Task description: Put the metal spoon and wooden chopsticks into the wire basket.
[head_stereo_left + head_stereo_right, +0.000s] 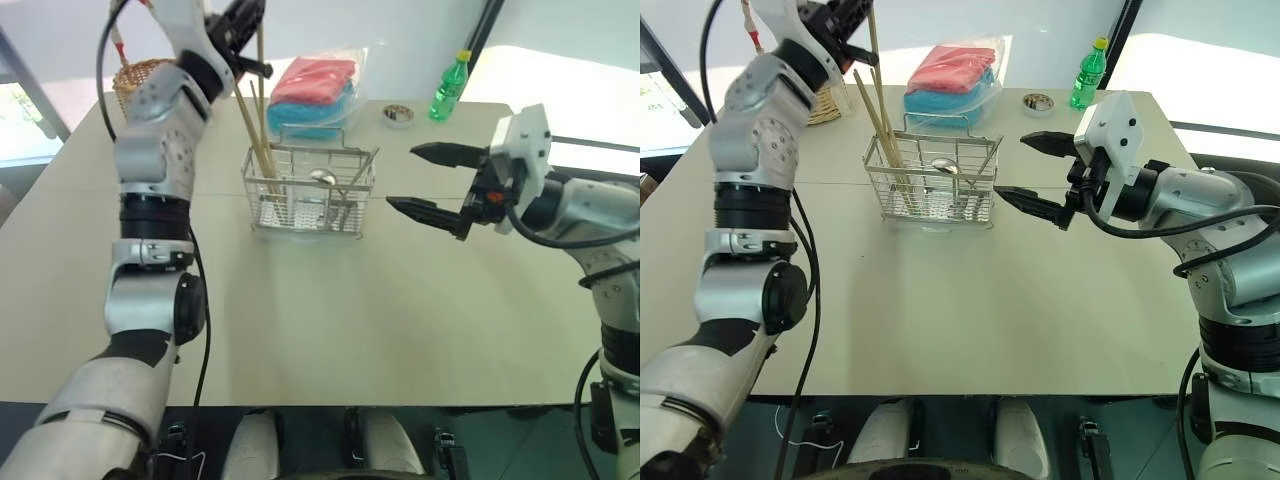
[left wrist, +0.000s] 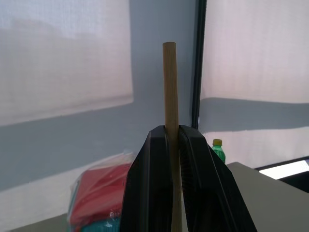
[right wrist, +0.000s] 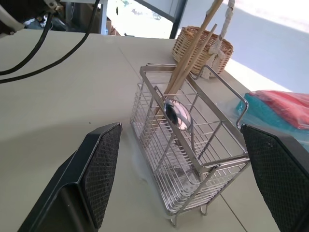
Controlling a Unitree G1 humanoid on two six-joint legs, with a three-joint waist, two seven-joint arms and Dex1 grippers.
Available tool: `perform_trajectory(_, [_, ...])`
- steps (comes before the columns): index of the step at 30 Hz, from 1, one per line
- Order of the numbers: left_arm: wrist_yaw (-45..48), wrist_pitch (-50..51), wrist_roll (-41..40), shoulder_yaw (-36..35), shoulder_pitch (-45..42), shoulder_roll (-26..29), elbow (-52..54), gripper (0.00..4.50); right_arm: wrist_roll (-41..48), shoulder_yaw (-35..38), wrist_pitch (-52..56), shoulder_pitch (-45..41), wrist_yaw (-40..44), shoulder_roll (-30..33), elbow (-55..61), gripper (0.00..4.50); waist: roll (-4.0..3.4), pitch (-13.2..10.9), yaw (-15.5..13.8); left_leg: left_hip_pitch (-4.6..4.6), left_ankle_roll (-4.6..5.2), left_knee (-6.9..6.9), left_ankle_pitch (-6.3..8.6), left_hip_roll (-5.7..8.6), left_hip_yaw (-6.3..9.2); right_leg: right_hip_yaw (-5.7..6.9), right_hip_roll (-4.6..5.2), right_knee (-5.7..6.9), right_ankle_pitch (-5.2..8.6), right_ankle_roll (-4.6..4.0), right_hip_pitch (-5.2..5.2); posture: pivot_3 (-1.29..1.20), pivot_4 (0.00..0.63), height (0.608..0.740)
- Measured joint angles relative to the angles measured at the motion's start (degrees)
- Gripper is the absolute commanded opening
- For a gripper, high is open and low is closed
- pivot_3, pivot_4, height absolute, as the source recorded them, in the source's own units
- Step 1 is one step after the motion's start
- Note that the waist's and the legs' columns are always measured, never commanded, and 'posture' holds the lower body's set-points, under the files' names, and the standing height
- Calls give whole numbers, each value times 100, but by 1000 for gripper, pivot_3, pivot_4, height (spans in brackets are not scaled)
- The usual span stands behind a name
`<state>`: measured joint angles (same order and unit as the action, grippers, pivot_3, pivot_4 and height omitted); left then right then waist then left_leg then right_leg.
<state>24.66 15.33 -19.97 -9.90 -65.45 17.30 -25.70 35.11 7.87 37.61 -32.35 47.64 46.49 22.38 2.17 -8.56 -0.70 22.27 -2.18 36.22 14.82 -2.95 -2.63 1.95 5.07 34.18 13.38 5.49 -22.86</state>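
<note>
The wire basket (image 1: 300, 150) stands on the table's far middle. The metal spoon (image 3: 177, 113) rests inside it, bowl up. Wooden chopsticks (image 1: 255, 135) lean in the basket's left end. My left gripper (image 1: 248, 42) is high above that end, shut on the top of one chopstick (image 2: 169, 82). That stick hangs almost upright and its lower end reaches down into the basket. My right gripper (image 1: 400, 177) hovers just right of the basket, level with it and pointing at it. It is open wide with nothing between its fingers (image 3: 104, 169).
A round wicker basket (image 1: 135, 80) sits at the far left behind my left arm. Behind the wire basket lies a clear bag of red and blue cloths (image 1: 312, 90). A small round tin (image 1: 398, 115) and a green bottle (image 1: 449, 88) stand at the far right.
</note>
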Motion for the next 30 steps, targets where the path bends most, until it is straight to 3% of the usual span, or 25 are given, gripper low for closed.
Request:
perform_trajectory(5, [-112, 8, -6, -4, 280, -184, 69, 25, 0, 32, 71, 25, -10, 10, 8, 4107, 0, 0, -4, 1, 0, 1, 0, 0, 2, 0, 0, -1, 0, 0, 1, 0, 150, 723])
perform_trajectory(8, [-119, 39, -74, -16, 364, -276, 243, 1073, -1, 34, 79, 18, -10, 13, -2, 4107, 0, 0, -3, 1, 0, 0, 0, 0, 2, 0, 0, -2, 0, 0, 1, 0, 150, 723])
perform_trajectory(15, [-145, 357, -325, -36, 697, -403, 833, 4327, -7, 57, 77, -44, -7, 15, -59, 4107, 0, 0, -1, 0, 1, 1, 0, 0, 4, 0, -1, 0, 0, 0, 1, 0, 150, 723])
perform_trajectory(20, [-251, 663, -462, -104, 721, -302, 1268, 4471, -67, 43, 43, -61, -4, 4, -206, 4107, 0, 0, -1, 0, 0, 1, 0, 0, 4, 0, -1, 0, 0, 0, 1, 0, 150, 723])
perform_trajectory(22, [-274, 967, -557, -182, 699, 0, 1380, 4471, -127, 7, -50, -133, -6, -17, -291, 4107, -2, -1, 26, -2, 1, -1, 0, 0, 5, -1, -2, 2, 0, 0, -1, 0, 150, 723])
perform_trajectory(25, [63, 1654, -921, -392, 567, 848, 1498, 4471, -277, -45, -190, -200, -2, -40, -488, 4107, -4, -2, 74, -4, 0, -5, 0, -2, 8, -1, -6, 4, 0, 0, -4, 0, 150, 723])
perform_trajectory(30, [1863, 2180, -1500, -638, 1018, 2740, 2131, 4471, -442, -95, -405, -217, 231, 24, -759, 4107, -23, 5, 164, -6, 0, -11, 0, -3, -1, -6, -4, 4, 1, -1, -4, 0, 150, 723])
